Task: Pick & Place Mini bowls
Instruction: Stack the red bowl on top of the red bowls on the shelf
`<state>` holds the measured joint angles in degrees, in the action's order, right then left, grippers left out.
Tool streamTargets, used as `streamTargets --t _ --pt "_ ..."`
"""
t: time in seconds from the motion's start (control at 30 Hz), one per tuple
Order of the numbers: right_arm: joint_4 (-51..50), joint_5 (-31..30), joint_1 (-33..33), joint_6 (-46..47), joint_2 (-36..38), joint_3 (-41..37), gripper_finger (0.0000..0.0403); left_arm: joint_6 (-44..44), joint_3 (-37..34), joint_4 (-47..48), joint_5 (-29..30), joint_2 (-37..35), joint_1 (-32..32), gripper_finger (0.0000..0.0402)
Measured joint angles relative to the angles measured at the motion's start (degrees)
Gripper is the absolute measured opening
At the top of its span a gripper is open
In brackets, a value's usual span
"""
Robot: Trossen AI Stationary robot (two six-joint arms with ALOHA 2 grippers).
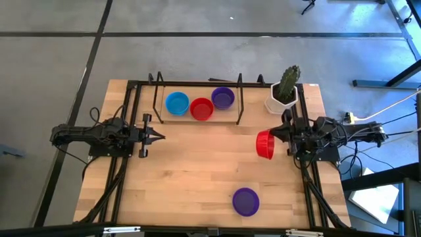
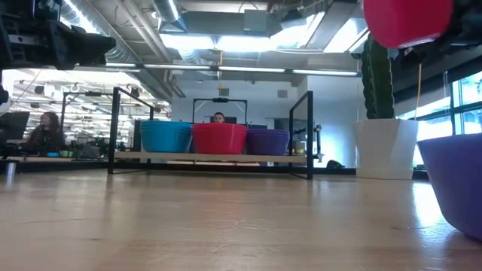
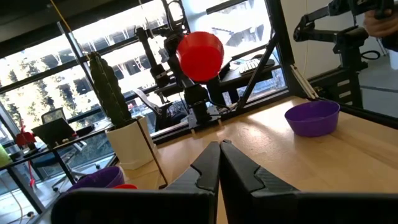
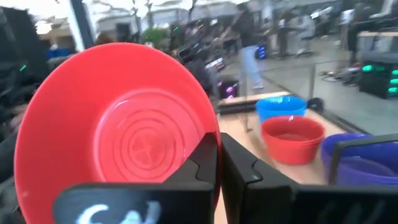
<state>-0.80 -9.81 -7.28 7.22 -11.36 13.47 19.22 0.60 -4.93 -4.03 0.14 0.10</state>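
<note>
- High view: the left gripper (image 1: pixel 160 137) waits over the table's (image 1: pixel 197 171) left side with its fingers pressed together and nothing between them. The right gripper (image 1: pixel 275 139) is clamped on the rim of a red bowl (image 1: pixel 265 145), which stands on edge above the right side of the table. A blue bowl (image 1: pixel 177 103), a second red bowl (image 1: pixel 202 109) and a purple bowl (image 1: pixel 223 98) sit in a row inside a black wire rack (image 1: pixel 197 99) at the far edge. A cactus (image 1: pixel 287 85) in a white pot (image 1: pixel 280 103) stands just right of the rack. Another purple bowl (image 1: pixel 246 201) lies alone near the front edge.
- Low view: the held red bowl (image 2: pixel 407 21) hangs clear above the table at upper right. The blue (image 2: pixel 166 137), red (image 2: pixel 219 138) and purple (image 2: pixel 267 141) bowls stand side by side on the rack's shelf. The lone purple bowl (image 2: pixel 456 181) is close at right, the pot (image 2: pixel 384 147) behind it. People sit in the room beyond.
- Left wrist view: the left fingers (image 3: pixel 205 171) meet; beyond them the red bowl (image 3: pixel 200 56) is aloft on the other arm, the lone purple bowl (image 3: pixel 312 118) on the wood, the cactus (image 3: pixel 109 90) nearby.
- Right wrist view: the right fingers (image 4: pixel 239 165) pinch the red bowl's (image 4: pixel 118 130) rim; its inside faces the camera. The rack's three bowls lie ahead.
</note>
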Motion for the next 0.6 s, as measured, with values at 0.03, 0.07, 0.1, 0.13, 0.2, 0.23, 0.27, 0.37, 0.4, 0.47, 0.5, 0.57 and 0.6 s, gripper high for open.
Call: streamTargets --t 0.03,0.07,0.1,0.13,0.2,0.23,0.27,0.37,0.4,0.47,0.5,0.57,0.6 --pt "1.8 -1.9 0.1 0.5 -0.9 0.0 0.0006 0.0 0.0 0.0 0.0 0.0 0.0 0.0006" --pt "4.1 -3.6 0.2 0.6 -2.2 0.1 0.0005 0.1 0.0 0.0 0.0 0.0 0.0 0.0005" --pt "5.6 -4.0 0.4 -0.5 -4.1 0.4 0.0004 0.5 0.0 0.0 0.0 0.0 0.0 0.0005" --pt "6.4 -4.0 0.6 -1.7 -6.5 1.1 0.0004 0.7 0.0 0.0 0.0 0.0 0.0 0.0004" --pt "6.9 -4.1 1.2 -3.1 -12.1 3.8 0.0004 0.9 0.0 0.0 0.0 0.0 0.0 0.0003" --pt "6.9 -4.1 1.7 -3.3 -15.3 5.6 0.0004 0.9 0.0 0.0 0.0 0.0 0.0 0.0002" --pt "6.8 -4.0 2.5 -3.6 -18.8 8.0 0.0003 0.9 0.0 0.0 0.0 0.0 0.0 0.0002" --pt "5.0 -3.7 5.3 -5.4 -29.2 17.0 0.0003 1.0 0.0 -0.4 0.0 0.0 0.0 0.0004" --pt "3.4 -3.0 6.4 -6.0 -32.9 20.9 0.0003 1.0 0.0 -0.6 0.0 0.0 0.0 0.0005" --pt "-1.5 -2.1 8.9 -7.2 -40.6 29.5 0.0003 0.9 0.0 -0.5 0.0 0.0 0.0 0.0007" --pt "-4.7 -2.0 10.1 -7.9 -44.6 34.1 0.0002 0.9 0.0 -0.5 0.0 0.0 0.0 0.0008" --pt "-11.1 -2.1 12.6 -9.3 -52.7 44.1 0.0002 0.9 0.0 -0.5 0.0 0.0 0.0 0.0007" --pt "-14.8 -2.1 14.0 -10.0 -56.8 49.2 0.0002 0.9 0.0 -0.5 0.0 0.0 0.0 0.0006"
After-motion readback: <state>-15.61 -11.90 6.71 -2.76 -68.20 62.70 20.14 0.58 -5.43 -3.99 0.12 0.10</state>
